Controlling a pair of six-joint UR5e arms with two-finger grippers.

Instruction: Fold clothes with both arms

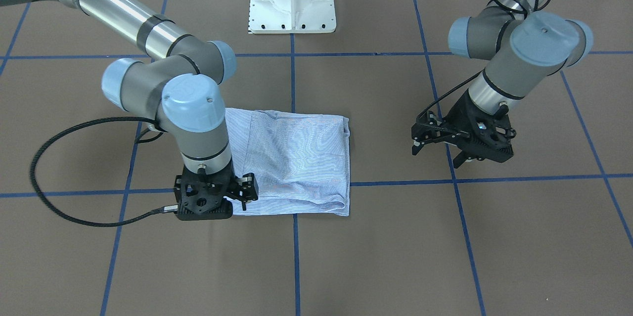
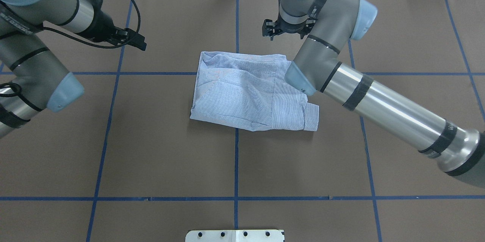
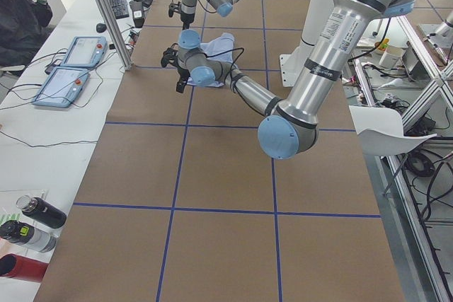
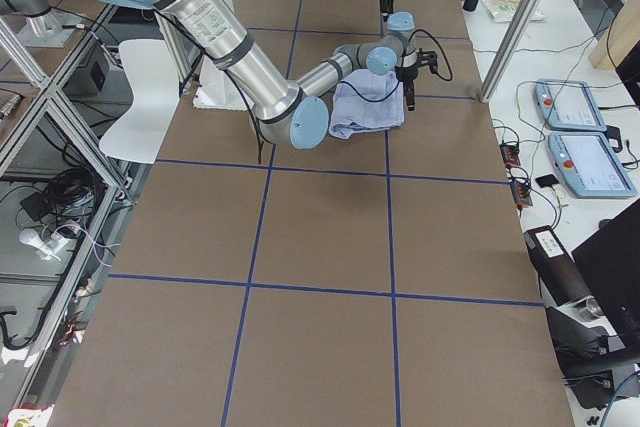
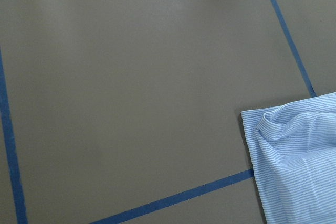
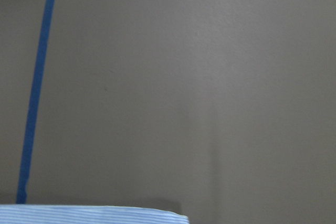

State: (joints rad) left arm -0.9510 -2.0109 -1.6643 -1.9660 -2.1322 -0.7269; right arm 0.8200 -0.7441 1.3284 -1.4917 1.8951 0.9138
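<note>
The light blue striped shirt [image 1: 296, 158] lies folded into a rough rectangle on the brown table, with a cuff sticking out at one corner [image 2: 311, 117]. It also shows in the overhead view [image 2: 242, 90], the left wrist view [image 5: 296, 156] and along the bottom edge of the right wrist view [image 6: 94, 214]. My right gripper [image 1: 203, 207] points straight down at the shirt's far corner; its fingers are open. My left gripper [image 1: 437, 157] hangs above bare table, well clear of the shirt, jaws apart and empty [image 2: 136, 42].
The white pedestal base [image 1: 292, 4] stands at the robot's side of the table. Blue tape lines [image 1: 293, 83] cross the brown cover. A side bench holds teach pendants [image 3: 71, 68] and bottles [image 3: 35, 221]; a person [image 3: 18, 12] sits there.
</note>
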